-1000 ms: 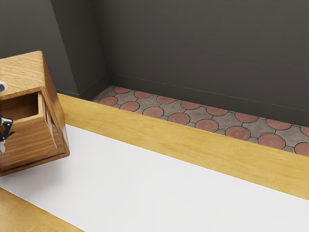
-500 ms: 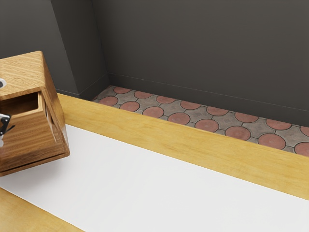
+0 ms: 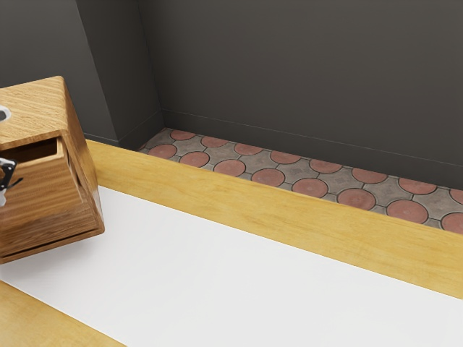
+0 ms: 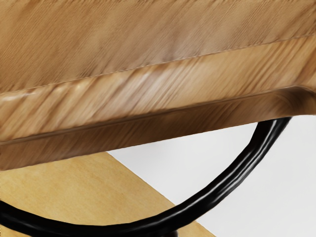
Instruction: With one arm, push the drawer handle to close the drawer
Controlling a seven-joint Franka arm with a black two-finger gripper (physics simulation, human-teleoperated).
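"So, where's the drawer point(image 3: 45, 195) at?"

"Partly open in the wooden box point(image 3: 40, 105) on the worktop point(image 3: 289, 204), far left of the exterior view, dark gap up top."

"And the end effector point(image 3: 6, 177)?"

"Right by the drawer front. Honestly can't tell if it's apart or together. Wrist view's got the curved black handle point(image 4: 217, 192) near it."

Counted: wooden cabinet point(image 3: 40, 108), one; drawer point(image 3: 47, 191), one; curved black piece point(image 4: 224, 186), one. White strip point(image 3: 239, 267), one; tabletop point(image 3: 289, 210), one.
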